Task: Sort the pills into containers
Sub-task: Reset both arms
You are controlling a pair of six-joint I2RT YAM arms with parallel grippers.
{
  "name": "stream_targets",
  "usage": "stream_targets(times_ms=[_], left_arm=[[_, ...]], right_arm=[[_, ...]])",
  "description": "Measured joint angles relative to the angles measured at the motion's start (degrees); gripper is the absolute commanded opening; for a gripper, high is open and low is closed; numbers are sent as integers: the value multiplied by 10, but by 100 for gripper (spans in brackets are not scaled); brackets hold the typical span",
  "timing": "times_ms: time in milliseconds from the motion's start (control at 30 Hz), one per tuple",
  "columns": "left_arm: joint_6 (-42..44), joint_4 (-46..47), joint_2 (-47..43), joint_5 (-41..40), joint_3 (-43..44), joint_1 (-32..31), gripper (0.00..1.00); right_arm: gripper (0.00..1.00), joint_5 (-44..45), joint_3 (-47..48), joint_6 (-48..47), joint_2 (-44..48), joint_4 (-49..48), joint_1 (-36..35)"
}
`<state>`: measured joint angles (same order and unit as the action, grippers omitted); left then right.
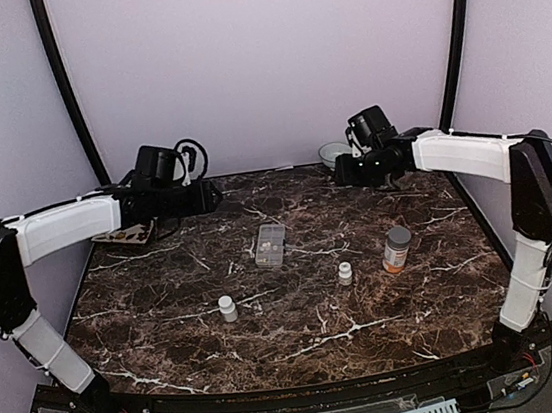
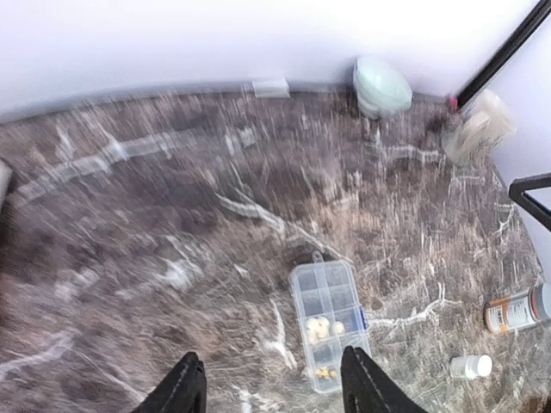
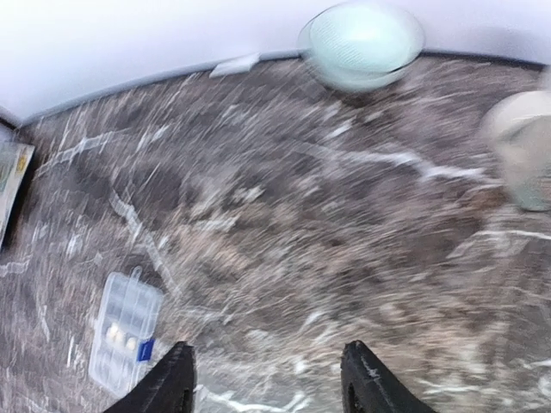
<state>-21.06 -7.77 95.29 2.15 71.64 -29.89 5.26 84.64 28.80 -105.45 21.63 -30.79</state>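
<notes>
From above, the flat clear plastic pill box (image 1: pixel 271 245) lay mid-table. At the left wrist, the left gripper (image 2: pixel 271 391) had its fingers spread and empty, with small cream tablets (image 2: pixel 320 328) in the box's compartments just beyond. At the right wrist, the right gripper (image 3: pixel 269 387) was also spread and empty, the box at lower left.

No legible text; orange bottle (image 2: pixel 516 311) label, pill box (image 2: pixel 330 324) sticker unreadable.

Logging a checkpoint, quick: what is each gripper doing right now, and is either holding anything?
Left gripper: open, holding nothing.
Right gripper: open, holding nothing.
</notes>
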Motion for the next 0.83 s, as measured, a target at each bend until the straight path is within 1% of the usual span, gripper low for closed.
stream_targets(times_ms=[33,100,233,333,467,633,733,833], left_arm=[[10,34,-49,-23,-40,2,57],[27,84,-109,-53,-89,3,57],[61,178,-191,-111,-186,3,58],[78,220,-216,-138,-243,3,60],[91,252,-238,-162,-300,5,61],[104,279,-247,-178,-315,5,61],[106,294,-249,-181,-321,5,61],[106,303,-250,-182,-331,5,61]], right_arm=[[71,23,-17,-13,23,-8,7],[77,54,-38,-21,49,-19,13],[87,115,-103,-38,98,-38,16],[93,155,-152,-43,134,-41,17],[95,206,-200,-42,190,-42,21],[96,261,-256,-43,270,-56,24],[95,290,-292,-43,312,-70,25],[98,308,-320,-43,340,-82,27]])
